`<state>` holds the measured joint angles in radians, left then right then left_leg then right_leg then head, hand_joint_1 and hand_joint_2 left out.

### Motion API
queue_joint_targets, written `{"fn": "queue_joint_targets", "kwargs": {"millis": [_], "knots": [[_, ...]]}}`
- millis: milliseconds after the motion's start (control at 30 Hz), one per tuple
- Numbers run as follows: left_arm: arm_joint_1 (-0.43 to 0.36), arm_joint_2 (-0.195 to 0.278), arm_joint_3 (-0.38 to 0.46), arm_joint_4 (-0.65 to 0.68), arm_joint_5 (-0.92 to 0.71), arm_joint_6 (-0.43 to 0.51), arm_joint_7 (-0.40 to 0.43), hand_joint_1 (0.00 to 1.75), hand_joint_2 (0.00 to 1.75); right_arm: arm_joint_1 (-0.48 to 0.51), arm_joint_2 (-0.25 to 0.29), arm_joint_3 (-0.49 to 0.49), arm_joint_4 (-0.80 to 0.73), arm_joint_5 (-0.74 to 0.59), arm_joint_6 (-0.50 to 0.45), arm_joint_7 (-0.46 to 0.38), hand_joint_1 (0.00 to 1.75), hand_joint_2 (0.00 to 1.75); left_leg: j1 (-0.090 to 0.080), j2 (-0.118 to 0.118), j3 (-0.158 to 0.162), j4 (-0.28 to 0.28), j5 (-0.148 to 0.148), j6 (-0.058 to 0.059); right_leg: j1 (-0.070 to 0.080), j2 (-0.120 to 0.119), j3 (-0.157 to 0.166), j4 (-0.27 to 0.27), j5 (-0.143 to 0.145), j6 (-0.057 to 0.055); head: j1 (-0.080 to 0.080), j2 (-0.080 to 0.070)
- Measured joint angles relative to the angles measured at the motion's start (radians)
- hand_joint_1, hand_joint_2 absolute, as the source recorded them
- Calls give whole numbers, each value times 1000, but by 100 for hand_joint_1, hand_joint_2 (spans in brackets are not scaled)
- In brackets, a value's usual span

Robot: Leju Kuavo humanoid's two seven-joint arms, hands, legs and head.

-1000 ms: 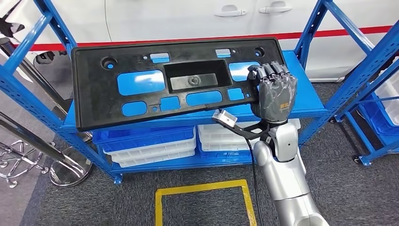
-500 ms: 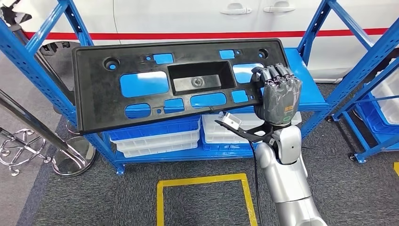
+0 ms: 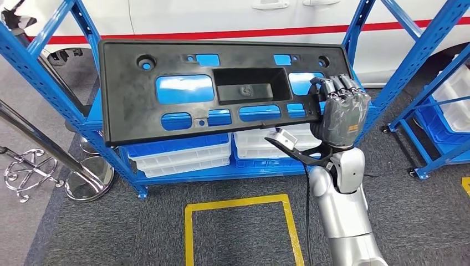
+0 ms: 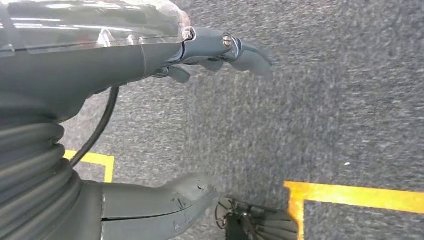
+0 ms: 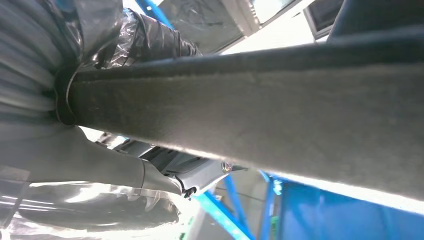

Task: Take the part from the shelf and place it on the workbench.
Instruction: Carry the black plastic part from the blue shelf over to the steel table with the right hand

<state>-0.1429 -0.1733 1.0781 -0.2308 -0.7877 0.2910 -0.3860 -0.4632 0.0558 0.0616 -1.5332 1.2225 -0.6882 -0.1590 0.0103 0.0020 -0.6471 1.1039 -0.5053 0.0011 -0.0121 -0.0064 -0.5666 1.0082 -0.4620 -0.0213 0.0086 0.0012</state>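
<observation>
The part is a long black plastic panel (image 3: 166,119) with several cut-outs and a rectangular recess in its middle. My right hand (image 3: 339,113) grips its right end and holds it up in front of the blue shelf (image 3: 72,88). In the right wrist view the panel's dark edge (image 5: 280,95) runs across the picture, clamped in my right hand (image 5: 90,150). My left hand (image 4: 200,115) hangs over grey carpet with thumb and fingers apart and nothing in it.
White and blue bins (image 3: 183,158) sit on the shelf's lower level. A second blue rack (image 3: 443,111) stands at right. A chrome stand (image 3: 83,183) is at left. Yellow floor tape (image 3: 238,205) marks a square on the carpet. A white vehicle (image 3: 221,16) is behind the shelf.
The whole view has shifted, so the camera moved. The panel now sits higher and further right in the picture, still gripped at its right end by my right hand.
</observation>
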Motion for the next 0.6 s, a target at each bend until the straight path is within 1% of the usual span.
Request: {"fn": "queue_joint_targets", "kwargs": {"millis": [33, 67, 100, 133, 167, 200, 233, 267, 300, 333, 367, 400, 433, 467, 500, 567, 600], "knots": [[-1, 0, 0, 0, -1, 0, 1, 0, 175, 0, 0, -2, 1, -3, 0, 0, 175, 175, 1, 0, -19, 62, -45, -4, 0, 0, -10, 0, 7, -4, 0, 0], [-1, 0, 0, 0, -2, 0, 2, 0, 175, -1, 0, -3, 3, -5, 0, -1, 175, 175, 2, 0, -37, 128, -81, -7, 0, 0, -20, 2, 14, -5, 0, 0], [-1, 0, 0, 0, -3, 0, 2, 0, 175, -1, -1, -5, 6, -8, 0, -1, 175, 175, 3, 0, -47, 177, -99, -10, 1, 0, -31, 4, 21, -5, 0, 0], [-2, 0, 0, 0, -4, 1, 3, 0, 175, -1, -1, -6, 9, -11, 0, -1, 175, 175, 3, 0, -42, 195, -96, -12, 1, 0, -42, 8, 27, -4, 0, 0], [-2, 1, 0, 0, -5, 2, 4, 0, 175, -1, -2, -8, 12, -14, 0, -1, 175, 175, 3, 0, -19, 176, -74, -13, 0, 0, -53, 12, 32, -2, 0, 0], [-2, 2, 0, 0, -4, 2, 4, 0, 175, -1, -3, -10, 15, -16, 0, -1, 175, 175, 3, 0, 21, 121, -44, -11, 0, 0, -63, 17, 37, 1, 0, 0], [-3, 4, 0, 0, -4, 3, 5, 0, 175, -2, -3, -12, 17, -17, 0, -1, 175, 175, 3, 0, 67, 50, -24, -8, 0, 0, -72, 22, 41, 5, 0, 0], [-4, 5, 0, 0, -3, 3, 5, 0, 175, -3, -4, -14, 19, -18, 0, -1, 175, 175, 1, -1, 107, -17, -14, -5, 1, 0, -79, 26, 45, 10, 0, 0], [-5, 6, 0, 0, -2, 4, 5, 0, 175, -4, -5, -16, 21, -19, 0, -1, 175, 175, -1, -2, 134, -66, -12, -2, 2, 0, -84, 29, 50, 16, 0, 0], [-5, 6, 0, 0, -2, 4, 5, 0, 175, -6, -5, -17, 23, -19, 0, -1, 175, 175, -3, -3, 145, -89, -17, 1, 3, -1, -88, 29, 57, 22, 0, 0], [-5, 6, 0, 0, -2, 5, 6, 0, 175, -7, -5, -18, 25, -19, 0, -1, 175, 175, -5, -4, 146, -97, -15, 5, 3, 0, -90, 28, 65, 28, 0, 0], [-4, 6, 0, 0, -1, 6, 6, 0, 175, -7, -6, -18, 27, -19, 0, -1, 175, 175, -3, -3, 142, -100, -8, 13, 3, 0, -92, 26, 69, 35, 0, 0], [-5, 7, 0, 0, 0, 6, 7, 0, 175, -8, -7, -18, 29, -19, 0, -1, 175, 175, -1, -2, 137, -103, 1, 21, 2, 1, -97, 29, 62, 40, 0, 0], [-5, 7, 0, 0, 0, 7, 7, 0, 175, -8, -8, -19, 31, -20, 0, -1, 175, 175, 1, 0, 129, -106, 11, 31, 1, 2, -105, 46, 40, 45, 0, 0], [-6, 7, 0, 0, 0, 7, 7, 0, 175, -8, -10, -19, 33, -23, 0, -1, 175, 175, 2, 3, 120, -108, 21, 39, 0, 3, -120, 86, -1, 49, 0, 0], [-6, 8, 0, 0, 1, 8, 6, 0, 175, -8, -12, -20, 37, -30, 0, 0, 175, 175, 0, 5, 97, -106, 38, 48, -2, 4, -159, 211, -90, 54, 0, 0], [-6, 9, 0, 0, 2, 8, 5, 0, 175, -8, -13, -20, 41, -34, 0, 0, 175, 175, -1, 6, 85, -104, 46, 48, -3, 4, -172, 270, -114, 57, 0, 0]]}}
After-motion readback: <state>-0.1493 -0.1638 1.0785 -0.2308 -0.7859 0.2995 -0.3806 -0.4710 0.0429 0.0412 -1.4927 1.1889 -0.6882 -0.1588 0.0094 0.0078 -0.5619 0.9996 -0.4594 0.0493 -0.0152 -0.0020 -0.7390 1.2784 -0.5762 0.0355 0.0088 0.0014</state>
